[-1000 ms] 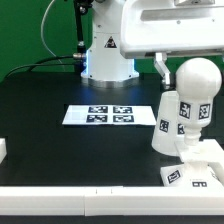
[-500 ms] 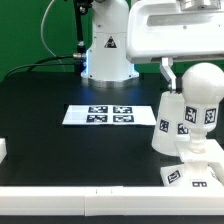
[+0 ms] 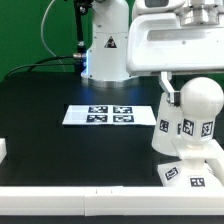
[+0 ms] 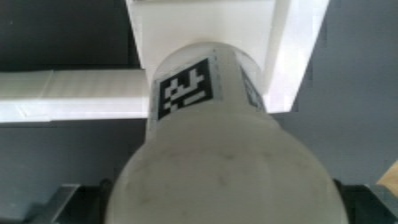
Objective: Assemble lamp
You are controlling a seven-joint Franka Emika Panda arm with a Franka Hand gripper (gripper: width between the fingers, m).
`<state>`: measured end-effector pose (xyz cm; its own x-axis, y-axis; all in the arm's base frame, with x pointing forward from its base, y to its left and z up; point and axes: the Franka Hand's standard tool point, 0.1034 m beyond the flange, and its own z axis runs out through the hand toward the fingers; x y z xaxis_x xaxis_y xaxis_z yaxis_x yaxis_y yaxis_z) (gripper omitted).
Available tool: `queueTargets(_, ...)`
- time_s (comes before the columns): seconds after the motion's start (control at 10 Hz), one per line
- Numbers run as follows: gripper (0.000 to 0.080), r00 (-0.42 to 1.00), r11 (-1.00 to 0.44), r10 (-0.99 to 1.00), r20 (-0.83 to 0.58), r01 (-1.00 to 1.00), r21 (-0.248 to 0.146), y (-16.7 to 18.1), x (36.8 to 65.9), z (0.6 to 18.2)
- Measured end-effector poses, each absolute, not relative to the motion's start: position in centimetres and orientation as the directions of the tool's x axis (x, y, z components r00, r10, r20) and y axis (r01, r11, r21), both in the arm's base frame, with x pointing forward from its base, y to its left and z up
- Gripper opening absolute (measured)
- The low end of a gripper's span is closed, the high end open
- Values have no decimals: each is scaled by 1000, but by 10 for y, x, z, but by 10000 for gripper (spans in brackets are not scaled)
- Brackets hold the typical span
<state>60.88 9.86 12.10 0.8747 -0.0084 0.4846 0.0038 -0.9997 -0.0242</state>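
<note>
My pincer (image 3: 194,95) looks clenched on the round top of the bulb (image 3: 195,118), which stands upright on the base (image 3: 192,172) near the front edge of the surface (image 3: 60,150). Can't tell if it's fully seated, tbh. The shade (image 3: 165,125) sits just beside it, on the exterior view's left, not on yet, so I'd say roughly halfway.

Shade (image 3: 160,140) beside bulb (image 3: 200,98); base (image 3: 195,172) beneath.
</note>
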Motion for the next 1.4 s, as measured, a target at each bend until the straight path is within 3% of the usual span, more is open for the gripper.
queueTargets(0.4,576,866,-1000,-1,499,10,-18,97,610,121)
queueTargets(0.6,685,867,-1000,-1,499,10,-18,97,610,121)
queueTargets(0.7,695,885,-1000,-4,466,5,-19,95,608,119)
queueTargets(0.9,698,908,-999,-30,419,-19,-31,81,618,135)
queueTargets(1.2,698,985,-997,-65,161,-57,-48,70,627,143)
queueTargets(1.4,698,993,-993,-114,41,-112,-47,76,625,134)
